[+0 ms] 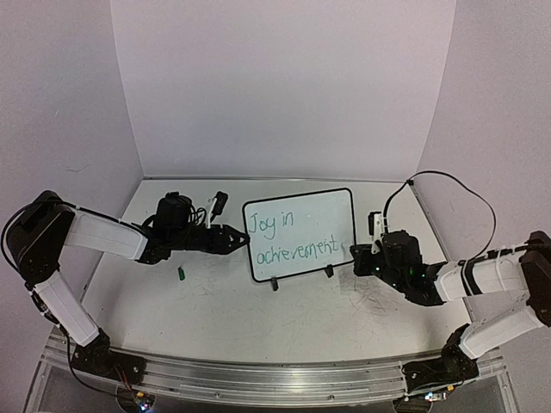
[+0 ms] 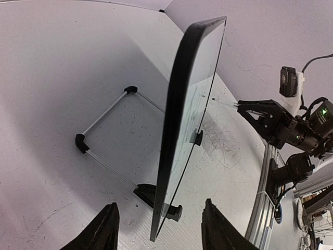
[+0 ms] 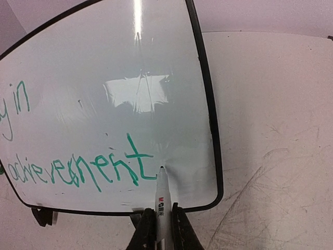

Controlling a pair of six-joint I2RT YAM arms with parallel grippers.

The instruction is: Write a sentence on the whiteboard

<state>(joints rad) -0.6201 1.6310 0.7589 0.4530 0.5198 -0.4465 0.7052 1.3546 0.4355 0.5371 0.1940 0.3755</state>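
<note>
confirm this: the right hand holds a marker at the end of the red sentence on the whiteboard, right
Not red: the right wrist view shows the sentence in green. Otherwise right: the right hand holds the marker, tip just past "achievement" on the whiteboard.

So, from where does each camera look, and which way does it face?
Top external: above and behind, looking down at the table; both arms show, flanking the whiteboard.
Left wrist: looks along the whiteboard's edge toward the right end effector; own fingers show.
Right wrist: faces the whiteboard's front; own fingers grip a marker by the sentence.
Shared: all see the whiteboard.
</note>
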